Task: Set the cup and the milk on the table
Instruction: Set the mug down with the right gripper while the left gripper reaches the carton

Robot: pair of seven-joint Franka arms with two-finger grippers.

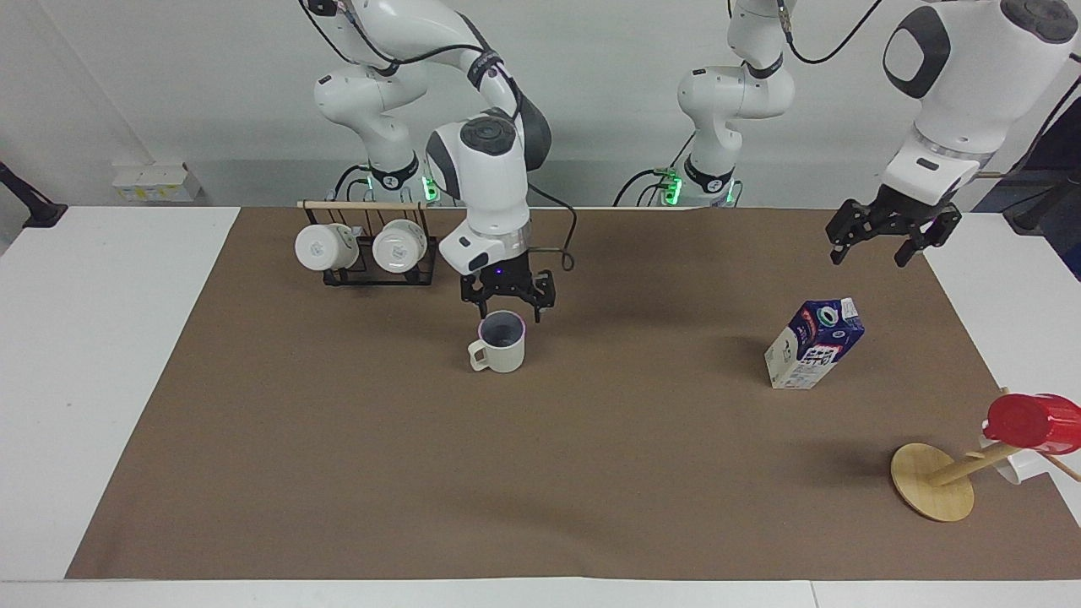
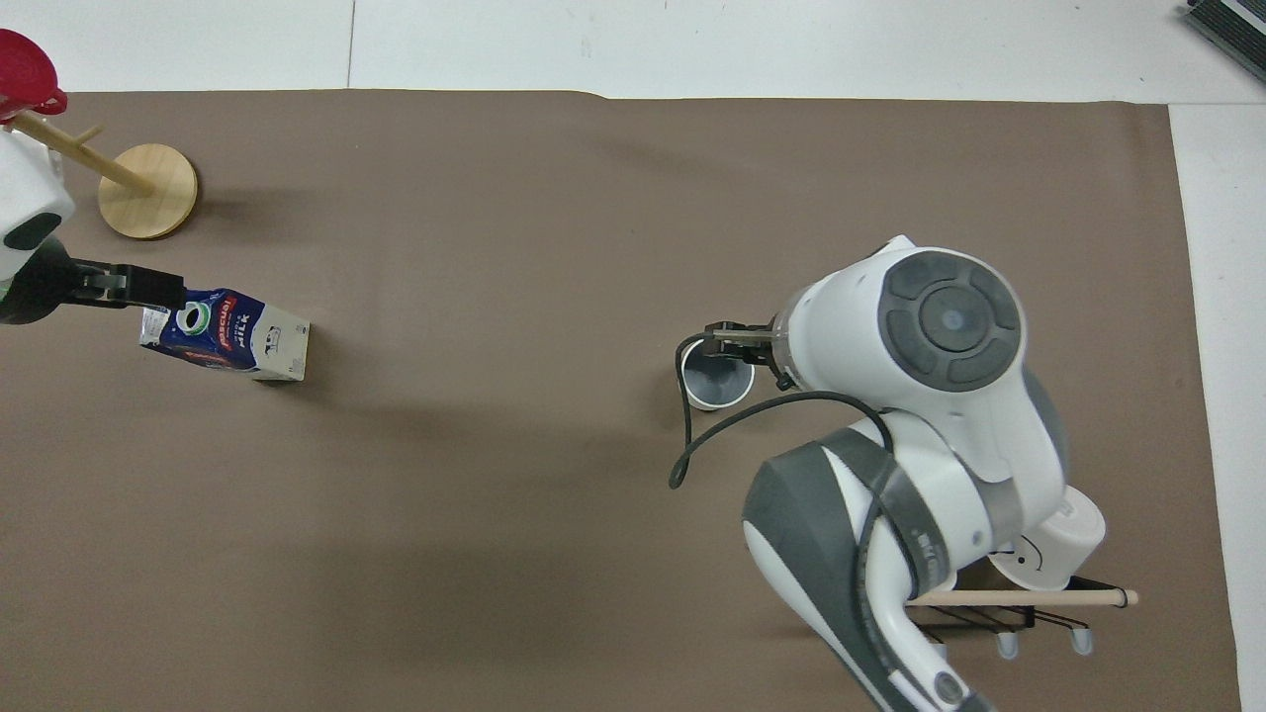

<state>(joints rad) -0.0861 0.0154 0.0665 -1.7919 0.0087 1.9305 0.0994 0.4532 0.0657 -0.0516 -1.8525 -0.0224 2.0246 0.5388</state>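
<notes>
Hovering just above the one matte cup (image 1: 498, 341), the right pincer (image 1: 507, 297) is hanging released, its fingers spread and touching nothing. That cup is standing upright on the brown mat (image 1: 422, 473) of the counter (image 1: 93, 338), mouth up, handle pointing toward the right arm's end. In the overhead view the pincer (image 2: 734, 337) is overlapping the cup's (image 2: 714, 381) rim, and the mat (image 2: 495, 514) is lying flat there too.

The left pincer (image 1: 888, 232) is also hanging in the air with its fingers apart, gripping nothing, over the mat near the left arm's end. In the overhead view its tip (image 2: 148, 289) is sitting right above the cap end of the single milk (image 2: 226, 332) carton, which is standing on the mat (image 1: 815, 342), apart from the pincer.

Two glossy white mugs (image 1: 326, 246) (image 1: 399, 246) are hanging on one black wire rack (image 1: 380, 274), nearer to the robots than the cup. One wooden stand (image 1: 933, 481) with a round base is holding one red cup (image 1: 1032, 422) at the left arm's end, farther from the robots than the milk.
</notes>
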